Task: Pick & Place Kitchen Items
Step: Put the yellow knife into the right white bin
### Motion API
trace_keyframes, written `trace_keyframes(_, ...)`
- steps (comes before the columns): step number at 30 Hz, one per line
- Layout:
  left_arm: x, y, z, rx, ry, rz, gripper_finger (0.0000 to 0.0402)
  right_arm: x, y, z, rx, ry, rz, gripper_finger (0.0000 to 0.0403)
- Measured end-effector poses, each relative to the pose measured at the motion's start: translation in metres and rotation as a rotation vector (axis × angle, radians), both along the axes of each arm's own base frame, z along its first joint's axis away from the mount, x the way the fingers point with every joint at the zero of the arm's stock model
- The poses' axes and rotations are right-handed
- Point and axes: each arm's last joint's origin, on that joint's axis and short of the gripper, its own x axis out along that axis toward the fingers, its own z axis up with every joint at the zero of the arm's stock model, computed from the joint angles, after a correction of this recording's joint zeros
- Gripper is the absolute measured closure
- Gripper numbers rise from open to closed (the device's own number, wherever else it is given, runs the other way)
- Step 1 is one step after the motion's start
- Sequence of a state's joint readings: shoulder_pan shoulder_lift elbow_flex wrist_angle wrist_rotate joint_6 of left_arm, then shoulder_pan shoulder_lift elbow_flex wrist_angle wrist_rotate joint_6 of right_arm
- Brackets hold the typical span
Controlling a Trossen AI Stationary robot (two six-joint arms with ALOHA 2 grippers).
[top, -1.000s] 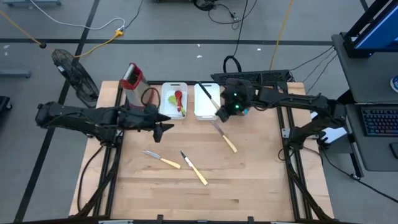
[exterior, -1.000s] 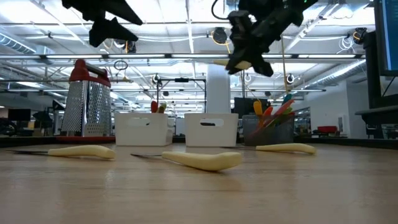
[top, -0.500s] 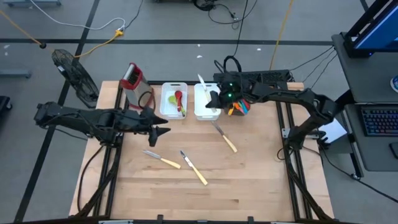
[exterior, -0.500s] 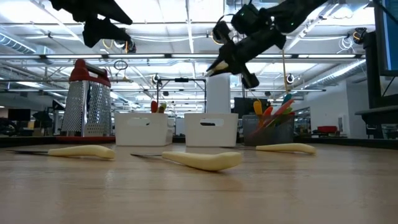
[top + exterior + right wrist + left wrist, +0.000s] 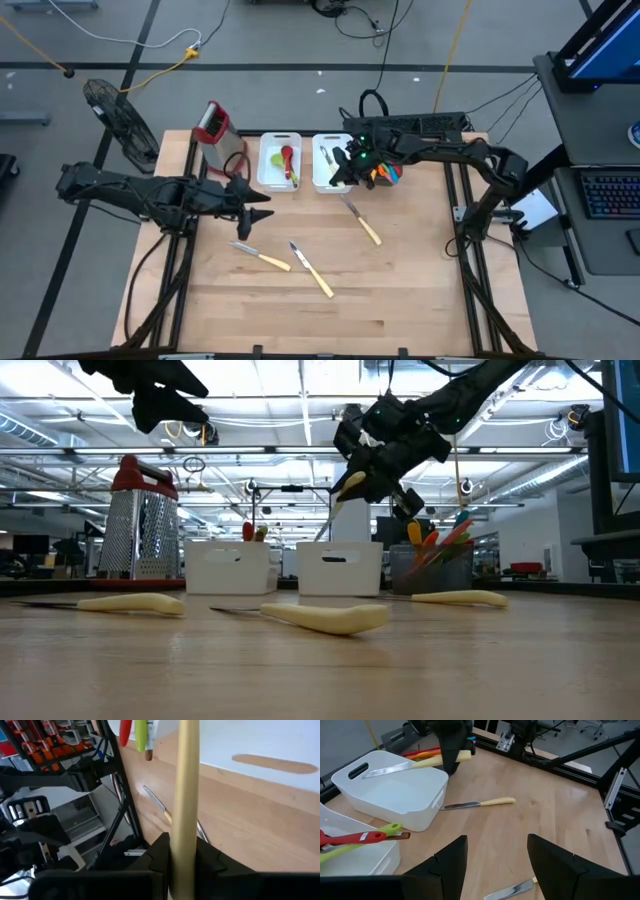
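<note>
My right gripper [image 5: 343, 165] is shut on a knife with a pale yellow handle [image 5: 350, 482] above the right white bin [image 5: 330, 178]. Its blade [image 5: 329, 520] slants down toward the bin's rim. The knife also shows in the left wrist view [image 5: 415, 764]. My left gripper [image 5: 268, 205] is open and empty, raised above the table's left half, its fingers [image 5: 447, 865] apart. Three more yellow-handled knives lie flat on the table, one right of centre [image 5: 362, 222] and two nearer me [image 5: 260, 257] [image 5: 315, 272]. My right gripper pinches the knife's yellow handle [image 5: 186, 827] between its two fingers. The fingers come from above and lie across the handle, whose butt end [image 5: 465, 755] sticks out behind them. The knife is lifted clear and tilted, blade end down over the right bin.
The left white bin [image 5: 266, 170] holds a green and a red utensil. A red-topped metal grater [image 5: 212, 125] stands at the far left. A dark holder of coloured utensils [image 5: 383, 172] stands right of the bins. Bare wood lies toward the near edge.
My right gripper has carried the knife toward the table's left, over the right white bin, and has tipped. The knife, near level before, now slants with its blade down toward the bin.
</note>
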State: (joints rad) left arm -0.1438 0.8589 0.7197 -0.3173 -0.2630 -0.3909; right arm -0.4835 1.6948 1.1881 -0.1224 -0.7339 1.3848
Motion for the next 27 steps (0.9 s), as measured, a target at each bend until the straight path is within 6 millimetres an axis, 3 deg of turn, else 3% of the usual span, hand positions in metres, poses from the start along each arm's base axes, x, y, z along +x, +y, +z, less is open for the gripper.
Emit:
trace_keyframes(10, 0.000, -0.004, 0.000, 0.014, 0.001, -0.029, 0.0190, 0.003, -0.017, -0.017, 0.105, 0.028, -0.068, 0.0358)
trace_keyframes(20, -0.001, -0.010, 0.001, 0.012, 0.000, -0.064, 0.0190, 0.003, -0.027, -0.019, 0.087, 0.014, -0.122, 0.0364)
trace_keyframes(27, -0.002, -0.013, 0.000, 0.012, 0.000, -0.079, 0.0190, -0.001, -0.034, -0.019, 0.082, 0.006, -0.143, 0.0309)
